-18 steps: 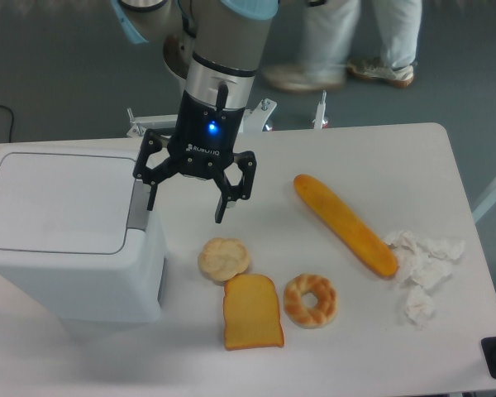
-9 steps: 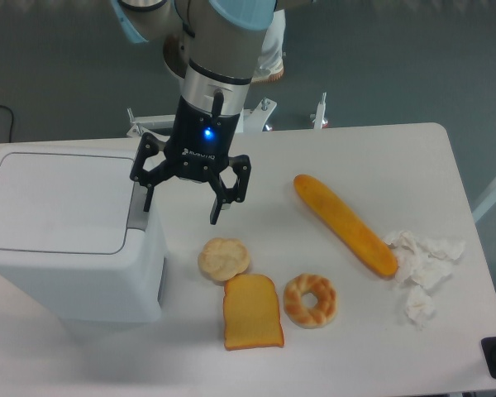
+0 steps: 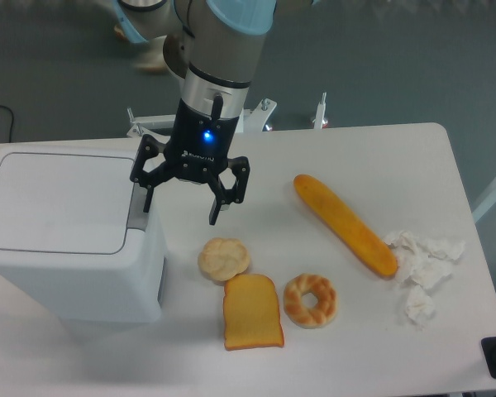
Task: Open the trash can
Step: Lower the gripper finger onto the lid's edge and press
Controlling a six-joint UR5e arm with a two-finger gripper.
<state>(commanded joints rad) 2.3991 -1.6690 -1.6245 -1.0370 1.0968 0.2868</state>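
The trash can [image 3: 66,240] is a big white box at the table's left, with its flat lid [image 3: 54,203] down. A grey push tab [image 3: 137,211] runs along the lid's right edge. My gripper [image 3: 181,211] hangs open just right of the bin. One fingertip [image 3: 148,202] is over the grey tab; whether it touches I cannot tell. The other fingertip [image 3: 215,217] hangs over bare table. Nothing is between the fingers.
A round bun [image 3: 224,259], a toast slice [image 3: 252,313] and a ring-shaped pastry [image 3: 311,300] lie just right of the bin's front. A long baguette [image 3: 345,224] lies diagonally further right, with crumpled white tissue [image 3: 422,265] near the right edge.
The gripper has barely moved. The lid has stayed down. A person in the background has walked left behind the arm.
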